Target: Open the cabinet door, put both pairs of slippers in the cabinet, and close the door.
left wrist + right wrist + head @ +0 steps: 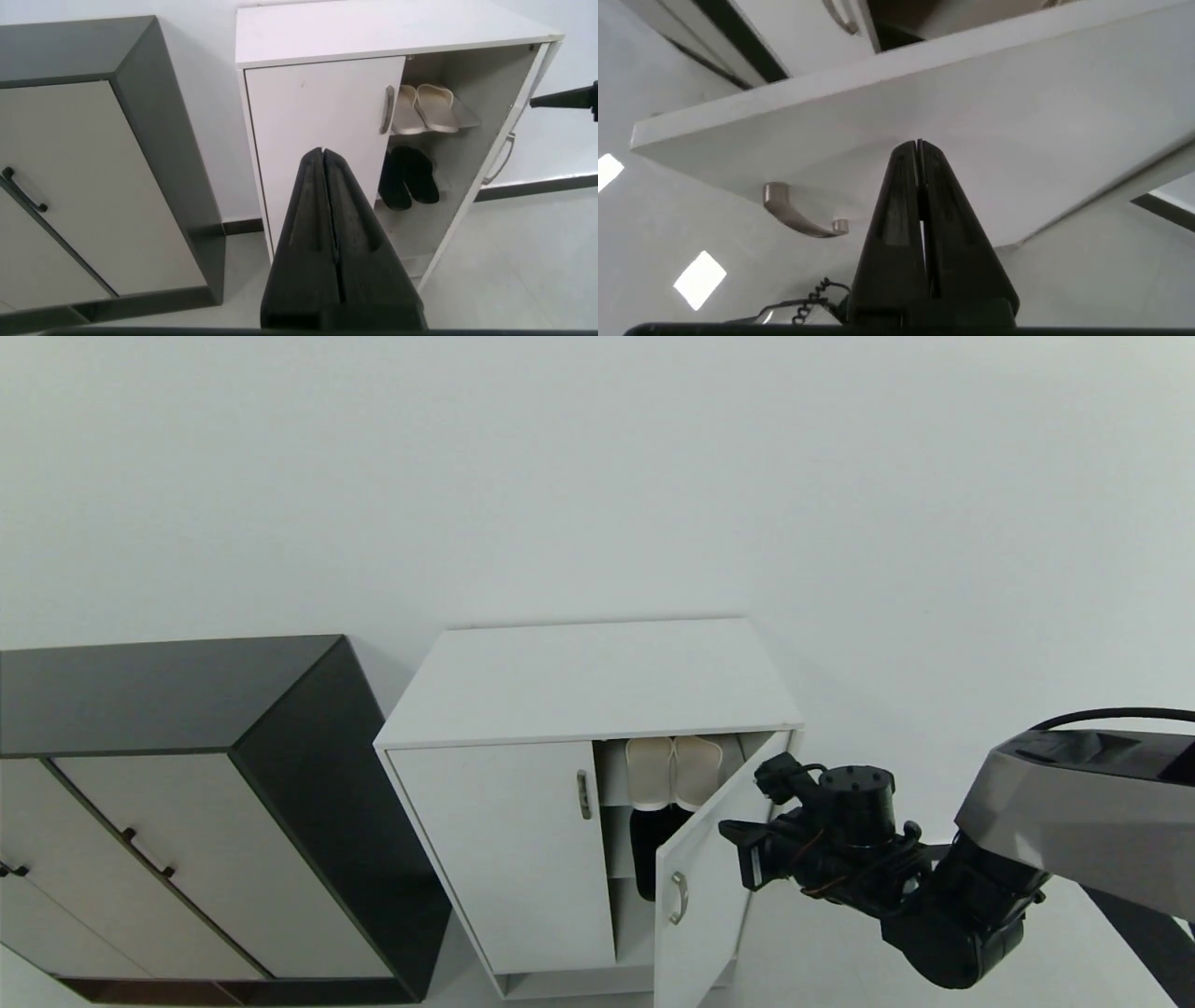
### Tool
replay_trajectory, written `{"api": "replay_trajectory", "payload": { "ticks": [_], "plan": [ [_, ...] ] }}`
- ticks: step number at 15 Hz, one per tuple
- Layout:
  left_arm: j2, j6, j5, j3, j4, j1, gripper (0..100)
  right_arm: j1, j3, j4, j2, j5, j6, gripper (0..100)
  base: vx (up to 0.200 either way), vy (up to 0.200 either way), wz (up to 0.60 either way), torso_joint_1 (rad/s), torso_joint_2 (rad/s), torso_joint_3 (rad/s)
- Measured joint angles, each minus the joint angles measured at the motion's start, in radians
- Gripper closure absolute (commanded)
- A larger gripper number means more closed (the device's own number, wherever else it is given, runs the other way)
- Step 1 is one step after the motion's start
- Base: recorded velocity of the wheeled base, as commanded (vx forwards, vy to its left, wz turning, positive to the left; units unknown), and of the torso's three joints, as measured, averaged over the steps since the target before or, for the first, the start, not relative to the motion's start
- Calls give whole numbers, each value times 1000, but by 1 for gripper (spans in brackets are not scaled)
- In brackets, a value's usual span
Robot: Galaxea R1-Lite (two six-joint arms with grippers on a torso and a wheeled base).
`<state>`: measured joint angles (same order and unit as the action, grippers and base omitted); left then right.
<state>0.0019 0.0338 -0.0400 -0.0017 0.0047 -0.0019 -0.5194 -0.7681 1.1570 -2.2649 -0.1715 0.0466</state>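
Head view: the white cabinet (588, 681) has its right door (709, 905) half open, with beige slippers (672, 770) on the top shelf and black slippers (649, 849) below. My right gripper (920, 147), pressed together, is at the door's outer face. My left gripper (323, 154), also pressed together, faces the cabinet.

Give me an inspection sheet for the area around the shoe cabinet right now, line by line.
Surface: light floor beneath the white cabinet.
Job's things: right door ajar, left door shut; beige slippers on the top shelf, black slippers on the shelf below.
Clutter: nothing seen.
Grippers: left gripper shut, pointing at the cabinet from farther back; right gripper shut, at the open door's outer face.
Cables: black cable over the right arm.
Surroundings: dark cabinet on the left, plain white wall behind.
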Motion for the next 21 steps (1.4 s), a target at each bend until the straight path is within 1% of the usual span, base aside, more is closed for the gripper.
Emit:
{"api": "replay_trajectory", "payload": {
  "ticks": [1,4,6,10,13,15,17,19,20,21],
  "plan": [
    [0,0,0,0,0,0,100,-14,-20,-19,-2,26,1,100,0,0,0,0,0,0],
    [0,0,0,0,0,0,100,-22,-67,-80,-7,78,32,100,0,0,0,0,0,0],
    [0,0,0,0,0,0,100,-22,-85,-85,-11,96,39,100,0,0,0,0,0,0],
    [0,0,0,0,0,0,100,-24,-154,-87,-39,191,42,100,0,0,0,0,0,0],
    [0,0,0,0,0,0,100,-24,-183,-107,-50,226,48,100,0,0,0,0,0,0],
    [0,0,0,0,0,0,100,-26,-217,-137,-53,248,93,100,0,0,0,0,0,0],
    [0,0,0,0,0,0,100,-27,-241,-162,-54,258,99,100,0,0,0,0,0,0],
    [0,0,0,0,0,0,100,-26,-269,-168,-60,301,100,100,0,0,0,0,0,0],
    [0,0,0,0,0,0,100,-26,-298,-166,-70,341,100,100,0,0,0,0,0,0],
    [0,0,0,0,0,0,100,-26,-314,-167,-79,354,99,100,0,0,0,0,0,0]
  ]
}}
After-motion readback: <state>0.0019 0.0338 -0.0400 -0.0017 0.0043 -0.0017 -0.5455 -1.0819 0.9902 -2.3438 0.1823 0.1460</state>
